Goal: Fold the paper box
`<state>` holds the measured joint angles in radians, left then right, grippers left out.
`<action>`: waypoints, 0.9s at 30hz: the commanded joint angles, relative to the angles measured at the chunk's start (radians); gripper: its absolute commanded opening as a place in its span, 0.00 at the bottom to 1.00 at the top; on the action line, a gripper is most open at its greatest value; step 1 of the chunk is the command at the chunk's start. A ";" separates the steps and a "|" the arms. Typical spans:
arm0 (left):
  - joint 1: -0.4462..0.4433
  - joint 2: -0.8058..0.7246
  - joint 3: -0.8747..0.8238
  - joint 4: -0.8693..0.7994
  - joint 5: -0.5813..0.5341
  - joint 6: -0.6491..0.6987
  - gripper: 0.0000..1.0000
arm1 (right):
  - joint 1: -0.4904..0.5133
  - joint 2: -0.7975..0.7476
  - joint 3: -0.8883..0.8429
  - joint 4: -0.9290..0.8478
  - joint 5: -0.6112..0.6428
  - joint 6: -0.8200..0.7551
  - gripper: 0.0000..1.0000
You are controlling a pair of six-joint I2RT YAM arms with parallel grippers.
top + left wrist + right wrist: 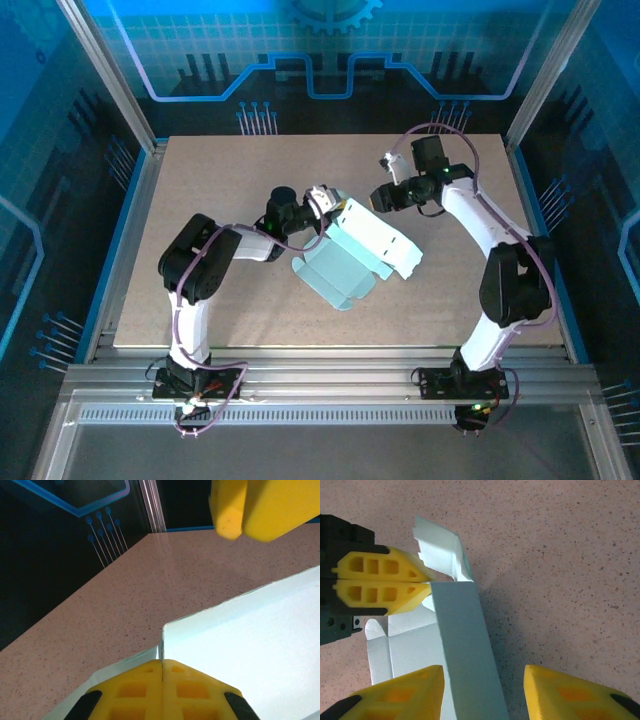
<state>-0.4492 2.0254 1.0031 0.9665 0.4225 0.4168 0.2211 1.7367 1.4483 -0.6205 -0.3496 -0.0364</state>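
The paper box (372, 248) is pale mint card, partly raised in the middle of the table, with flat flaps (335, 282) spread toward the near side. My left gripper (333, 205) is shut on the box's far-left corner; in the left wrist view its yellow fingertips (162, 669) pinch a thin upright card edge beside a broad panel (250, 645). My right gripper (385, 196) hovers at the box's far end. Its jaws (482, 682) stand open astride a raised wall (465, 645) without touching it. The left gripper's fingers (385, 582) show clamped on that wall's corner.
The speckled beige tabletop (450, 300) has free room around the box. Metal frame posts and blue panels close in the back and sides. An aluminium rail (330, 385) runs along the near edge by the arm bases.
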 commanded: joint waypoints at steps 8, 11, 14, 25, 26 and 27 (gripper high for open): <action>-0.050 -0.011 -0.135 0.339 -0.108 -0.179 0.00 | 0.002 0.027 0.012 -0.020 -0.035 0.022 0.47; -0.065 0.010 -0.144 0.388 -0.145 -0.212 0.00 | 0.007 0.032 0.001 -0.017 -0.045 0.021 0.46; -0.076 0.024 -0.151 0.421 -0.177 -0.248 0.00 | 0.012 0.033 -0.013 -0.016 -0.054 0.013 0.46; -0.167 0.000 -0.245 0.436 -0.361 -0.336 0.00 | 0.033 0.010 -0.092 0.010 -0.102 0.015 0.46; -0.180 0.004 -0.245 0.436 -0.377 -0.331 0.00 | 0.035 0.010 -0.099 0.012 -0.093 0.014 0.46; -0.192 0.009 -0.242 0.436 -0.390 -0.324 0.00 | 0.038 0.008 -0.106 0.019 -0.079 0.018 0.45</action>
<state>-0.6106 2.0346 0.7681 1.3449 0.1024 0.1120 0.2443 1.7580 1.3659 -0.6144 -0.4126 -0.0254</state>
